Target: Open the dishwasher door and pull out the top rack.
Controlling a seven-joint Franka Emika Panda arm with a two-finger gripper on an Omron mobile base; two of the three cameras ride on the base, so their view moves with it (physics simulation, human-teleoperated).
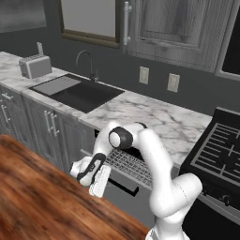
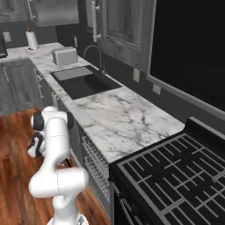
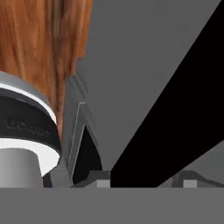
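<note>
The big marble counter [image 1: 159, 117] runs along the wall, with a dark sink [image 1: 79, 93] on one side and a black stove [image 1: 220, 150] on the other. Under the counter, between them, sits the dishwasher. The dishwasher door [image 1: 124, 190] is a flat grey panel with a black bar handle [image 1: 123, 185], and it tips out from the top. Just behind its top edge the top rack [image 1: 131, 164], a white wire basket, peeks out.

The white arm bends down in front of the door. The gripper [image 1: 96, 180] hangs by the left end of the door, near the handle. I cannot tell if its fingers are spread or pressed together.

I think the step now is to swing the door all the way down. To do it well, the arm should pull slowly, out and down in a curve, and keep hold of the bar so it does not slip off.

The right base view shows the rack [image 2: 97, 169] from the side, which the left base view does not. The hand view shows the black bar [image 3: 175, 109] up close, crossing the grey panel [image 3: 131, 57], with the wood floor [image 3: 39, 39] beside it.
</note>
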